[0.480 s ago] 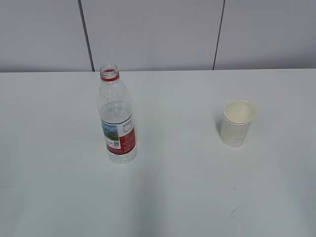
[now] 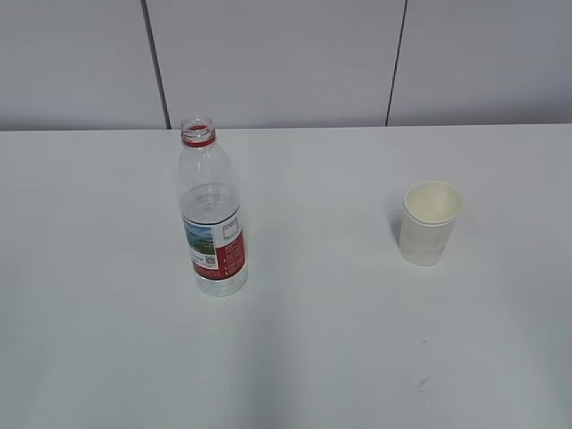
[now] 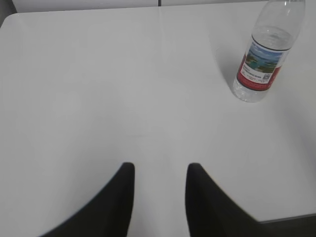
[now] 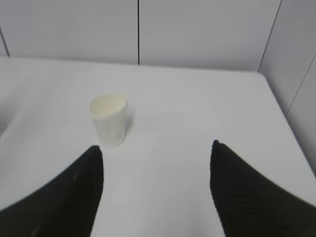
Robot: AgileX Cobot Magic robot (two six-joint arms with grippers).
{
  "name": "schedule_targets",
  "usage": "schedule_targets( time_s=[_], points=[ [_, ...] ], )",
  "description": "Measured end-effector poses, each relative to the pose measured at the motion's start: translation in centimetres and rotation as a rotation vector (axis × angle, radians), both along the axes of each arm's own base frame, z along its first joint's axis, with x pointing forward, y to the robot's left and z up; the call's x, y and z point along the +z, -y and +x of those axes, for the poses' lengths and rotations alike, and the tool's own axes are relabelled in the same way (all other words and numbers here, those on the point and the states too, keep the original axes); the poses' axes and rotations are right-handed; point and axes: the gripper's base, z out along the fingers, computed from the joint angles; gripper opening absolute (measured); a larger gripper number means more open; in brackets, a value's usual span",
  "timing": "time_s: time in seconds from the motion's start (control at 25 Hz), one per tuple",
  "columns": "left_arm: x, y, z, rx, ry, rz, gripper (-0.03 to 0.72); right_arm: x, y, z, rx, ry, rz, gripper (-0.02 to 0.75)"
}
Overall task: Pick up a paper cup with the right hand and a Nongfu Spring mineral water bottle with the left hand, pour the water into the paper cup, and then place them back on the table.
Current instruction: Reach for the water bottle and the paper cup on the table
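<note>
The clear bottle (image 2: 213,214) with a red neck ring and red-and-white label stands upright and uncapped on the white table (image 2: 313,340), left of centre. It holds some water. It also shows in the left wrist view (image 3: 264,54), far up and right of my open, empty left gripper (image 3: 159,170). The cream paper cup (image 2: 430,222) stands upright at the right. In the right wrist view the cup (image 4: 109,120) stands ahead and left of my wide-open, empty right gripper (image 4: 155,148). Neither arm shows in the exterior view.
A grey panelled wall (image 2: 286,63) runs behind the table. A small dark scuff mark (image 2: 422,385) lies near the front right. The table's right edge (image 4: 289,123) shows in the right wrist view, and its front edge (image 3: 291,219) in the left wrist view.
</note>
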Motion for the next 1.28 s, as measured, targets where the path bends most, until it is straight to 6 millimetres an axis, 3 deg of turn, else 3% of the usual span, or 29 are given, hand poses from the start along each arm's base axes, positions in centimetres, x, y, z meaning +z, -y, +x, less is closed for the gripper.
schedule_targets(
  time_s=[0.2, 0.4, 0.84, 1.04, 1.28],
  points=[
    [0.0, 0.0, 0.0, -0.001, 0.000, -0.001, 0.229, 1.7, 0.3, 2.2, -0.019, 0.144, 0.002, 0.507],
    [0.0, 0.2, 0.0, -0.012, -0.001, -0.017, 0.229, 1.5, 0.8, 6.2, -0.041, 0.178, 0.009, 0.507],
    [1.8, 1.4, 0.2, -0.101, 0.163, -0.172, 0.229, -1.2, 1.6, 11.9, -0.085, 0.247, 0.006, 0.507],
    [2.9, 1.8, 0.5, -0.195, 0.293, -0.063, 0.232, -2.7, 1.8, 13.7, -0.089, 0.143, 0.009, 0.507],
    [4.1, 1.5, 3.7, -0.184, 0.316, 0.021, 0.239, -3.4, 1.9, 15.0, -0.094, 0.118, 0.008, 0.507]
  ],
)
